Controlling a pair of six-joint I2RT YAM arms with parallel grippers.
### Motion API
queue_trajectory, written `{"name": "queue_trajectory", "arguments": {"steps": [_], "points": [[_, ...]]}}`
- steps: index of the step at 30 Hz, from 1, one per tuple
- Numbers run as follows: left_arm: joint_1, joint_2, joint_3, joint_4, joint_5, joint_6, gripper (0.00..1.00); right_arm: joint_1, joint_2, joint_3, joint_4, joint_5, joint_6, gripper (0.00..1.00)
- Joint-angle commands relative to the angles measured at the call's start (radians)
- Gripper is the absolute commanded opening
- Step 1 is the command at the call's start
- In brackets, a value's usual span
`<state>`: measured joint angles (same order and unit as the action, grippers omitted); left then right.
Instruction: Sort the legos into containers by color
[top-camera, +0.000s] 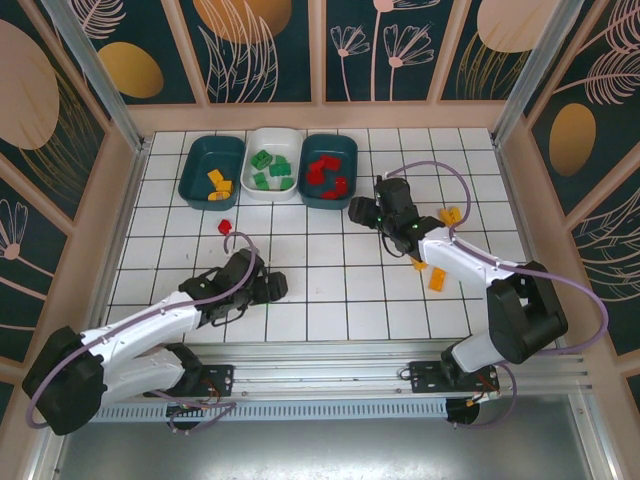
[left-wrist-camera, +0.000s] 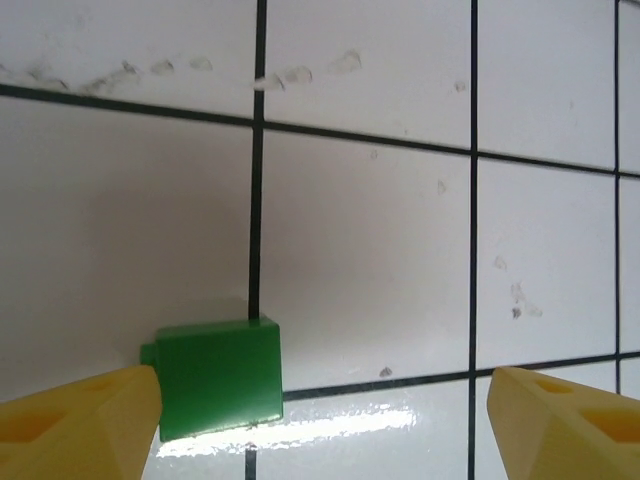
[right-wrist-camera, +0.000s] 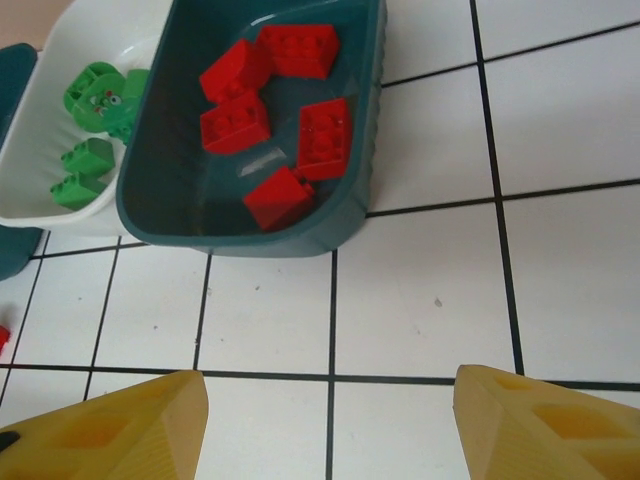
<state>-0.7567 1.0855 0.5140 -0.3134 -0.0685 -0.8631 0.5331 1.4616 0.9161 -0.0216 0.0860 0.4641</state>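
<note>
A green lego lies on the white tiles, below my left gripper, nearer its left finger. My left gripper is open above it, low over the near-left tiles. My right gripper is open and holds nothing; it hovers just in front of the right teal container. That container holds several red legos. The white container holds green legos. The left teal container holds orange-yellow legos.
A loose red lego lies in front of the left teal container. Loose orange-yellow legos lie on the right tiles: some by my right arm, one nearer the front. Wooden walls enclose the tiled floor.
</note>
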Motion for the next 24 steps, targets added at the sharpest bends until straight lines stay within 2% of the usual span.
{"name": "queue_trajectory", "arguments": {"steps": [1, 4, 9, 15, 19, 22, 24], "points": [[-0.028, 0.052, 0.011, -0.077, -0.055, -0.024, 0.84, 0.009, -0.01, -0.021, 0.03, 0.042, 0.025, 0.67], [-0.035, 0.065, 0.022, -0.125, -0.145, -0.02, 0.83, 0.008, -0.03, -0.032, 0.026, 0.052, 0.022, 0.67], [-0.034, 0.136, 0.015, -0.032, -0.124, 0.002, 0.8, 0.008, -0.033, -0.029, 0.019, 0.054, 0.014, 0.67], [-0.036, 0.224, 0.029, -0.005, -0.147, 0.037, 0.7, 0.008, -0.037, -0.032, 0.016, 0.053, 0.015, 0.67], [-0.037, 0.246, 0.018, -0.002, -0.172, 0.05, 0.58, 0.008, -0.036, -0.036, 0.021, 0.058, 0.013, 0.67], [-0.036, 0.265, 0.023, 0.015, -0.165, 0.061, 0.43, 0.008, -0.029, -0.03, 0.022, 0.054, 0.014, 0.67], [-0.037, 0.272, 0.033, 0.016, -0.168, 0.067, 0.4, 0.008, -0.028, -0.029, 0.022, 0.054, 0.013, 0.67]]}}
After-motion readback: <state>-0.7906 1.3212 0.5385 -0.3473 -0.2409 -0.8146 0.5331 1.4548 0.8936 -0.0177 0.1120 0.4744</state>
